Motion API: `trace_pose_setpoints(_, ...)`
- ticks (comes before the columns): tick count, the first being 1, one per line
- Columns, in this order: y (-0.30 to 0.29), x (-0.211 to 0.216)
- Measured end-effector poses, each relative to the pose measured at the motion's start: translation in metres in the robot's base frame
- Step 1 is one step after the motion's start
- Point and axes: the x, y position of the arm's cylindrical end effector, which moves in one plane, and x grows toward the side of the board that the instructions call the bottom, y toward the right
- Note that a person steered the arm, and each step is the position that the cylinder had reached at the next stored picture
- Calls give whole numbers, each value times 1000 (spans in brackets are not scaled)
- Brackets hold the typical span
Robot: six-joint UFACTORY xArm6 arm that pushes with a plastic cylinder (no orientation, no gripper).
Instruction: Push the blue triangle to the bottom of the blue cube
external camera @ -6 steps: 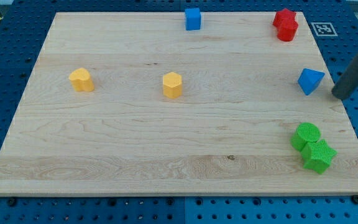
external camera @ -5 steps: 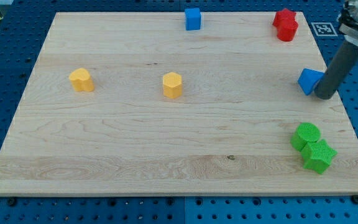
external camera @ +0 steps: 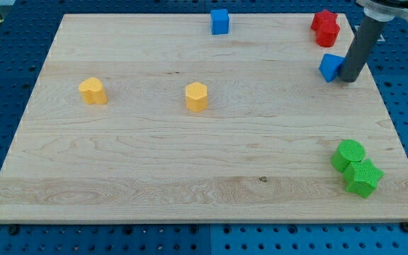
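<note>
The blue triangle lies near the board's right edge, in the upper part of the view. My tip touches its right side, and the rod hides part of it. The blue cube stands at the board's top edge, near the middle, far to the left of the triangle and the tip.
Two red blocks sit together at the top right, just above the triangle. Two green blocks sit at the bottom right. Two yellow blocks stand at left and centre. The wooden board's right edge is close to the tip.
My tip came in from the right, met the blue triangle and pushed it up and to the left. The other blocks have not moved.
</note>
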Motion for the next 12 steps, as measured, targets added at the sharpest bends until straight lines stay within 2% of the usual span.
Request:
trace_pose_setpoints(3, 0, -27)
trace_pose_setpoints(8, -1, -21)
trace_pose_setpoints(10, -48, -23)
trace_pose_setpoints(12, -112, -41)
